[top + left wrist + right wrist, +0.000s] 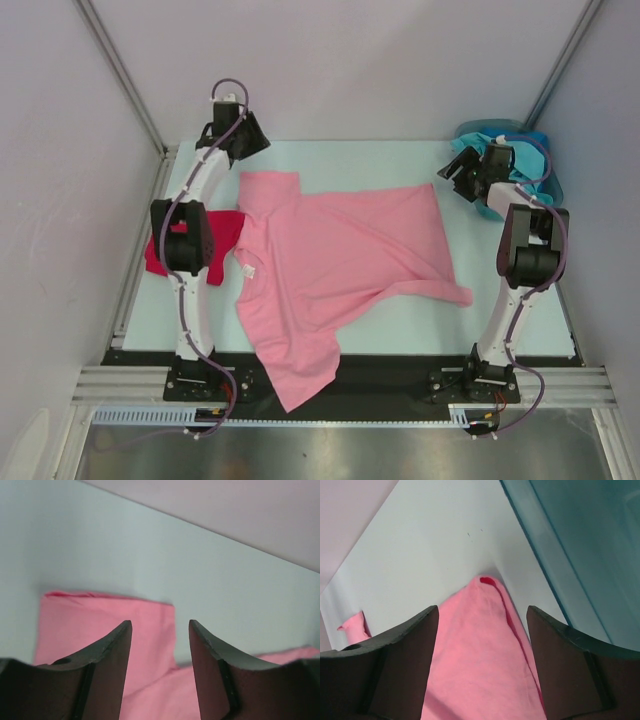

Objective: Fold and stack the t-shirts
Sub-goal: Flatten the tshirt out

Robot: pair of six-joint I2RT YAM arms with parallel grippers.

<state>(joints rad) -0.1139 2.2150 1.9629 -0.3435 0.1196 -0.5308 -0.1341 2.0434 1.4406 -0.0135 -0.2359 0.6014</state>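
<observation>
Pink shirt (340,260) sprawls across the table (380,160), a sleeve spilling off the 6 o'clock edge. Red shirt (228,232), at 9 o'clock, is mostly hidden under the left arm (190,240). Teal pile (535,160), at 2 o'clock, is partly behind the right gripper (468,172). That and the left gripper (243,133), at 11 o'clock, gape empty.

Arm links (193,310): white tubes, black joint housings
Cables (227,83): thin, purple-grey
Pincer fingers (107,655): dark, curved, matte
Bases (197,380): black plates

Pale lilac walls (350,60) are enclosing the pale green bench (400,320), with aluminium rails (570,385) running along its near edge.
</observation>
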